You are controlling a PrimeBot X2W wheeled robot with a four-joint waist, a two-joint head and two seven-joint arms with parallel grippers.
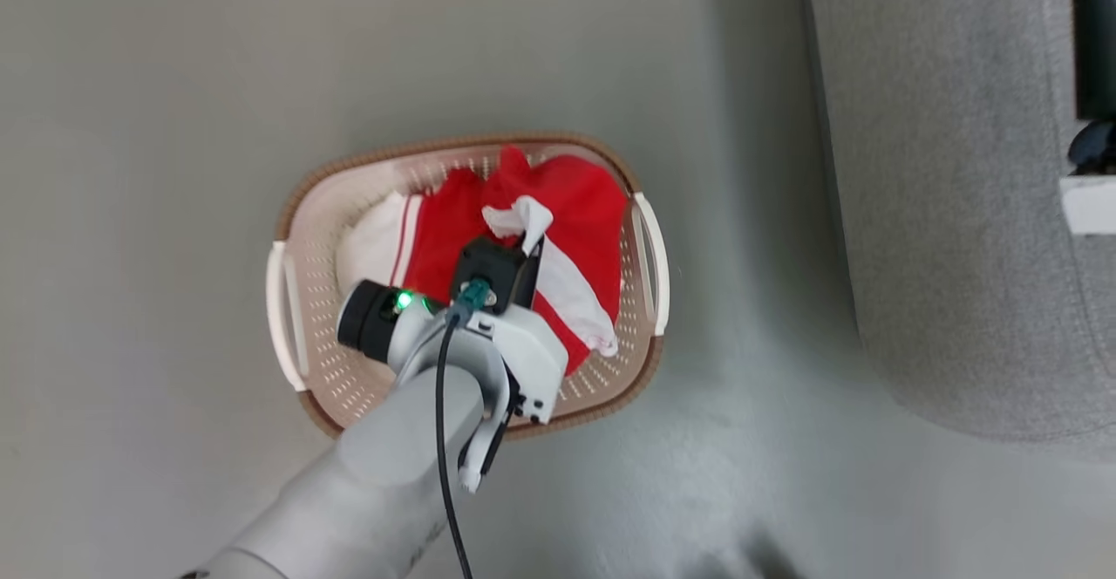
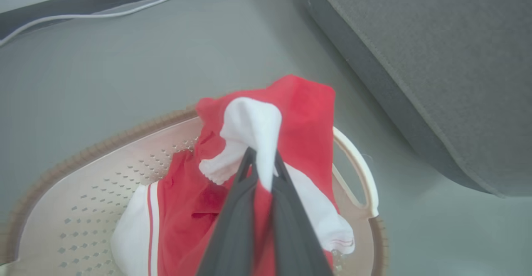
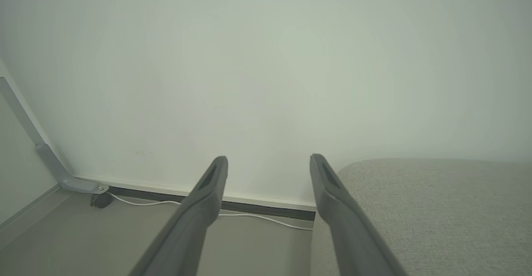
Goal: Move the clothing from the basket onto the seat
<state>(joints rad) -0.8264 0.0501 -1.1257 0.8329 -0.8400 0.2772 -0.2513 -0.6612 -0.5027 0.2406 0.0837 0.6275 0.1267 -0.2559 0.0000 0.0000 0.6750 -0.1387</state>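
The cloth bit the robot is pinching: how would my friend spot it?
Find the big grey seat; on the floor beside it stands the basket, holding red-and-white clothing. The pinched bit is the white fold poking up from the red heap, caught between the jaws of the left gripper.

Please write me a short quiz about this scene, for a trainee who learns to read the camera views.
1. True or false: the right gripper is open and holds nothing.
2. What does the left gripper pinch at its fingertips? A) white fabric of the red and white garment B) a blue towel C) a shoe
3. In the head view, on which side of the laundry basket is the grey seat cushion?
Key: 1 true; 2 A; 3 the right.
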